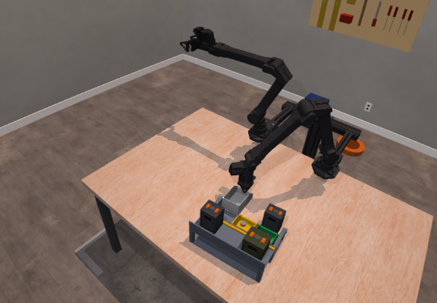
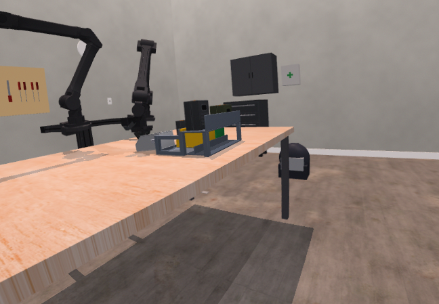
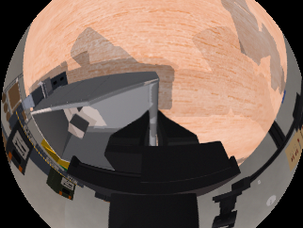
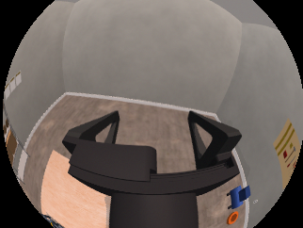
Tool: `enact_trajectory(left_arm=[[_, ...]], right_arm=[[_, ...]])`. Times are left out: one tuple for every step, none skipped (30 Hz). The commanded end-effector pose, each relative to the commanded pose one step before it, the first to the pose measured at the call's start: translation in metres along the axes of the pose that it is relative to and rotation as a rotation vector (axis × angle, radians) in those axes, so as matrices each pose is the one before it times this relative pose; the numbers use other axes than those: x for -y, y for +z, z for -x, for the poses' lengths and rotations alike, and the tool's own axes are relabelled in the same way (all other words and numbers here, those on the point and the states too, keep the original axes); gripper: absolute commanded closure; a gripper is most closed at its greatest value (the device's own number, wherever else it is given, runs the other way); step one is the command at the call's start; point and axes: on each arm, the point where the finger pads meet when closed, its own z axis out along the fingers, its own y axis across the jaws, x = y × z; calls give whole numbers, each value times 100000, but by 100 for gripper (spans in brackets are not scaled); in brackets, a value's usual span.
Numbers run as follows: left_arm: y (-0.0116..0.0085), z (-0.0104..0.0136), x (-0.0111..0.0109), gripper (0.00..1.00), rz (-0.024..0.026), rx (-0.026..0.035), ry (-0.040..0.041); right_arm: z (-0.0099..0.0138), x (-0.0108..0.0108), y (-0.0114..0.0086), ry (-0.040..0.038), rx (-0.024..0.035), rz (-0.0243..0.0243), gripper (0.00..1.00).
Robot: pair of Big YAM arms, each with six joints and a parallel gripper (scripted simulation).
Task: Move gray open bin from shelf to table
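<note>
The gray bin (image 1: 229, 203) (image 2: 147, 143) (image 3: 118, 105) is at the arm side of the blue-gray shelf (image 1: 225, 251) (image 2: 222, 120), outside its front. It looks somewhat tilted in the exterior view; whether its base touches the table cannot be told. A dark square-looking part (image 3: 79, 123) shows inside it. My left gripper (image 1: 244, 189) (image 3: 153, 114) is shut on the bin's wall. The yellow bin (image 1: 249, 220) (image 2: 193, 139), with a round gray part, and the green bin (image 1: 267, 233) (image 2: 219, 132) stand in the shelf. The green bin's contents are hidden. My right gripper (image 1: 184, 45) (image 4: 153, 114) is open and empty, high and far from the shelf.
A black box (image 1: 212, 218) and an olive box (image 1: 256, 245) stand on the shelf's upper deck. Another black box (image 1: 274, 219) stands beside the green bin. A yellow strip (image 1: 235, 227) runs along the deck. The wooden table (image 1: 353, 236) extends around the shelf.
</note>
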Motion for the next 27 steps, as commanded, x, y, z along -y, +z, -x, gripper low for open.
enact_trajectory(left_arm=[[687,-280,-854,100,131,39,-329],[20,-47,20,100,-126,-144,-59],[-89,-10,-39,100,48,36,-100],[-23,-30,-1,100,-57,-72,-75],[35,-48,32,100,-149,-167,-463],[84,-64,59,100,-226,-249,-293],[94,-67,63,100,-240,-265,-257],[26,-45,26,100,-133,-153,-283],[17,-42,21,100,-118,-138,-287],[-28,-27,-3,100,-48,-63,-303],[-8,-33,9,100,-80,-97,-293],[21,-41,25,100,-124,-145,-280],[39,-47,34,100,-151,-175,-233],[0,0,0,100,0,0,0],[0,0,0,100,0,0,0],[2,-35,14,100,-93,-113,-62],[50,-51,40,100,-168,-195,-43],[11,-38,19,100,-107,-128,-58],[10,-37,19,100,-106,-128,-58],[10,-37,19,100,-106,-127,-58],[9,-18,2,100,-36,-50,-74],[8,-15,0,100,-26,-39,-76],[7,-15,0,100,-25,-38,-75],[7,-14,0,100,-24,-36,-75],[6,-14,0,100,-23,-35,-74],[6,-13,0,100,-22,-35,-74],[5,-13,-1,100,-21,-34,-74]], right_arm=[[1097,677,-631,940,3022,-1487,0],[0,0,0,0,0,0,0],[0,0,0,0,0,0,0],[0,0,0,0,0,0,0],[0,0,0,0,0,0,0],[0,0,0,0,0,0,0],[0,0,0,0,0,0,0],[0,0,0,0,0,0,0],[0,0,0,0,0,0,0],[0,0,0,0,0,0,0],[0,0,0,0,0,0,0],[0,0,0,0,0,0,0],[0,0,0,0,0,0,0],[0,0,0,0,0,0,0],[0,0,0,0,0,0,0],[0,0,0,0,0,0,0],[0,0,0,0,0,0,0],[0,0,0,0,0,0,0],[0,0,0,0,0,0,0],[0,0,0,0,0,0,0],[0,0,0,0,0,0,0],[0,0,0,0,0,0,0],[0,0,0,0,0,0,0],[0,0,0,0,0,0,0],[0,0,0,0,0,0,0],[0,0,0,0,0,0,0],[0,0,0,0,0,0,0]])
